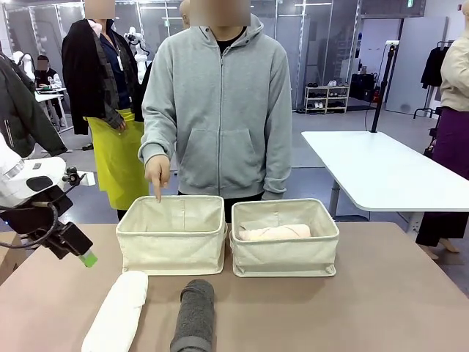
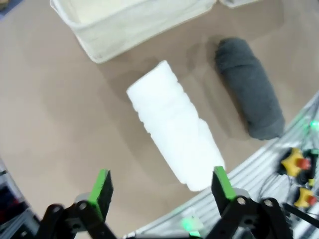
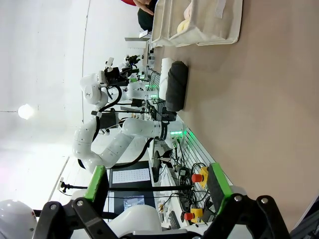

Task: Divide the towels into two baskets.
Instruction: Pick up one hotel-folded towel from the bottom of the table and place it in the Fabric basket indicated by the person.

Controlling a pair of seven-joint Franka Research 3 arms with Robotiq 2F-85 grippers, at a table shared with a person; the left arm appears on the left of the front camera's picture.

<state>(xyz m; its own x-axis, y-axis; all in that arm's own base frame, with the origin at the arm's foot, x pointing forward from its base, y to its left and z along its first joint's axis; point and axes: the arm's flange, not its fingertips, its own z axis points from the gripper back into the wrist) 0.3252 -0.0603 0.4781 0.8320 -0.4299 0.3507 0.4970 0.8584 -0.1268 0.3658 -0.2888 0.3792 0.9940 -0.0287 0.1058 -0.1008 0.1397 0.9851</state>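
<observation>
Centrally, left cream canvas basket point(image 1: 172, 246) sits just beside right cream canvas basket point(image 1: 284, 257), which holds a pale pink terry roll point(image 1: 275, 232). White terry roll point(image 1: 117, 312) and dark grey terry roll point(image 1: 194, 315) lie lower left. Left gripper point(image 2: 162, 185) and right gripper point(image 3: 157, 181) gape wide.

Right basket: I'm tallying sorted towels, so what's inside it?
A pale pink towel roll lies inside the right basket. A pale yellow roll seems to lie beside it, largely covered in the front view. The front wall hides the basket's floor.

White left arm point(image 1: 26, 180), black cable point(image 1: 53, 217); black, green-padded left gripper point(image 2: 162, 185); person's grey hoodie point(image 1: 220, 110).
</observation>
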